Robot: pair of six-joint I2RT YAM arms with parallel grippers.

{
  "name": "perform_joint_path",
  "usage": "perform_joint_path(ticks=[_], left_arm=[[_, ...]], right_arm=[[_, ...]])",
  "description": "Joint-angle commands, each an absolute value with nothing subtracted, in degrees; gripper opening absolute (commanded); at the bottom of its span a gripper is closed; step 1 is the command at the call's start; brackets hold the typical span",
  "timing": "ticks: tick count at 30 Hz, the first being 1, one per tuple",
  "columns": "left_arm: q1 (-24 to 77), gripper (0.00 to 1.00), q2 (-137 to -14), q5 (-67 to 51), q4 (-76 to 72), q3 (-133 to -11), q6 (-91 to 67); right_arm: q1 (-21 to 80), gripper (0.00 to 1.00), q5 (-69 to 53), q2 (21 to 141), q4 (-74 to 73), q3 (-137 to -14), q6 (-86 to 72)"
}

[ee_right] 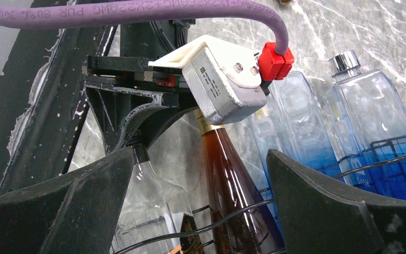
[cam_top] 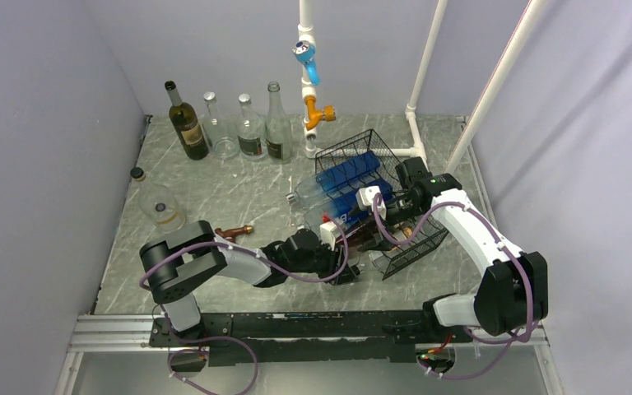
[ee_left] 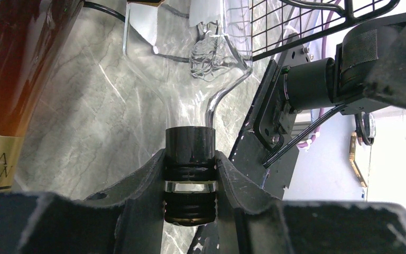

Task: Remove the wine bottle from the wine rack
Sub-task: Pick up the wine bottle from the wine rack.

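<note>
So, my left gripper point(ee_left: 189, 165) is pinched tight on the black-capped neck of the clear glass wine bottle point(ee_left: 189, 138). Its body lies at the near end of the black wire-mesh wine rack point(cam_top: 341, 156), and grabbing the neck should let me slide it straight out. My right gripper point(ee_right: 198, 159) hovers spread wide and empty by a brown glass bottle point(ee_right: 227, 185), probably to steady the rack.

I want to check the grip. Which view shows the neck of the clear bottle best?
The left wrist view: the neck, black-capped, sits centred between the left gripper's closed fingers. In the top view that gripper covers it. The right wrist view shows the clear bottle's body and only part of its capped neck, under that gripper.
</note>
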State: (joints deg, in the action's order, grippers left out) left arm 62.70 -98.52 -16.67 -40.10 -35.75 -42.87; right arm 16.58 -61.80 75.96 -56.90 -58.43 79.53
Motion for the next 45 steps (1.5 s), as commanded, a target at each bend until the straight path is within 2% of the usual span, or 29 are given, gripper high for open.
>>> perform_joint_path(ticks=[1, 26, 45], left_arm=[[63.0, 0.00, -95.6, -18.8, -43.0, -35.9, -41.4], [62.8, 0.00, -79.1, -17.7, -26.7, -28.1, -31.9], [62.3, 0.00, -68.4, -21.3, -22.5, -19.7, -30.6]], right_arm=[[16.4, 1.00, -62.9, 76.0, -56.2, -58.4, 81.7], [16.4, 1.00, -64.0, 76.6, -56.8, -58.5, 82.1], [17.1, 1.00, -66.5, 77.7, -59.5, -59.2, 84.1]])
